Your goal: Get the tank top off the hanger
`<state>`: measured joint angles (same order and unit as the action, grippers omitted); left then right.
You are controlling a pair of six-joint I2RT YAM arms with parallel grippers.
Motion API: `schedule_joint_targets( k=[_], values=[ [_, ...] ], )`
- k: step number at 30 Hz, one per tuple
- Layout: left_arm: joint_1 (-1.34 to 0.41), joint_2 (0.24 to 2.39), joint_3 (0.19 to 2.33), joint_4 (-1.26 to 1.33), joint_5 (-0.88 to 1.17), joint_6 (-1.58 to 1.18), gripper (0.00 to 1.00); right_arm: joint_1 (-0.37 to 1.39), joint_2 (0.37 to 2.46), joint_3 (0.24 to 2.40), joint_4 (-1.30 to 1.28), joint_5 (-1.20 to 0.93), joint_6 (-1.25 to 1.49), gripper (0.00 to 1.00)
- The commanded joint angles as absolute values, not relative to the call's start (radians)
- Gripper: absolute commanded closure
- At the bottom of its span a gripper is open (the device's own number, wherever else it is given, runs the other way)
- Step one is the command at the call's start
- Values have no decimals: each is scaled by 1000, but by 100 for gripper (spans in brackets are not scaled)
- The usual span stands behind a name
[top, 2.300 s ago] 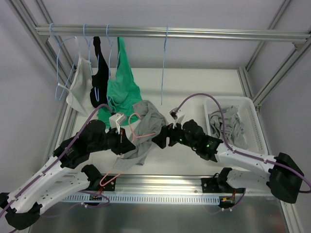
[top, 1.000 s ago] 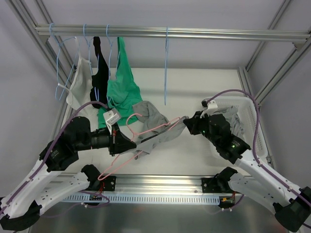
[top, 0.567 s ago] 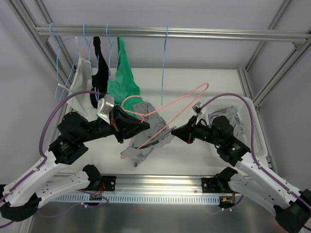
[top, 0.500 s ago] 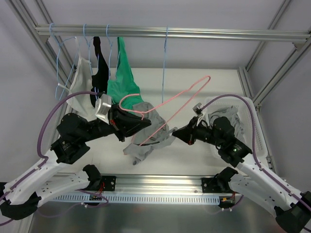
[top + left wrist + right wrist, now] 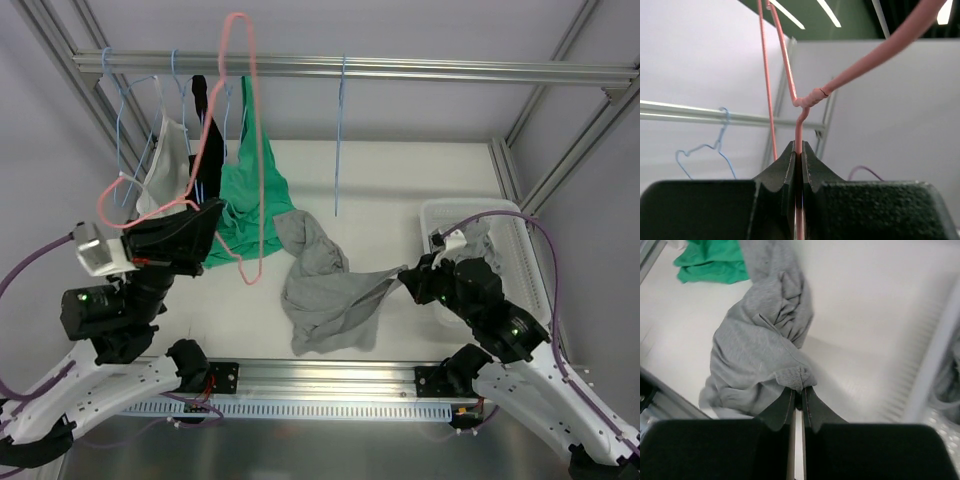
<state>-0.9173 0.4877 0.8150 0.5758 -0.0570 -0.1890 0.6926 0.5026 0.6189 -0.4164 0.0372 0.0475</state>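
- Right, the grey tank top (image 5: 325, 290) lies crumpled on the table (image 5: 400, 200), between the two arms and just right of the middle.
- One edge of it is pulled out to the right into a point, and that point ends inside the right gripper (image 5: 405, 280).
- From the right wrist camera the jaws are pressed narrow, with a small fold of grey cloth pinched between the tips; the rest of the garment spreads away over the white surface.
- Meanwhile the pink hanger (image 5: 799, 132) is well apart from the tank top, up and to the left, with no cloth on it.
- Its wire rises past the rail (image 5: 400, 68) and loops down in front of the green garment (image 5: 245, 190) hanging there.
- The left gripper (image 5: 205, 215) has the hanger's stem clamped tight between its closed tips, just below the twisted neck, as the left wrist view shows.
- The left arm stands tall at the left side, wrist cocked upward, fingers aimed toward the rail.
- The right arm reaches in low from the lower right, gripper pointing left, just in front of the basket (image 5: 470, 204).
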Motion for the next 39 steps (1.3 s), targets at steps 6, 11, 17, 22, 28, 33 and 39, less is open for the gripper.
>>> schedule_joint_targets(
  k=[6,11,17,22,28,33,39],
  values=[
    [-925,409,908,369,-262,-173,100,693,474,699,-411,50,29,100],
    [-925,503,1038,106,-296,-219,100,692,630,761,-261,-146,8,100],
    [-925,532,1046,-78,-402,-282,100,693,873,785,-97,-204,34,99],
    [-925,551,1075,-198,-472,-331,100,698,1006,782,-21,-264,90,60],
    [-925,635,1097,-314,-462,-385,100,700,895,700,-21,-137,103,2],
    [-925,745,1164,-336,-474,-379,100,699,786,672,-90,-72,95,0],
    [-925,972,1369,-373,-468,-313,100,699,689,649,-149,-58,95,1]
  ],
)
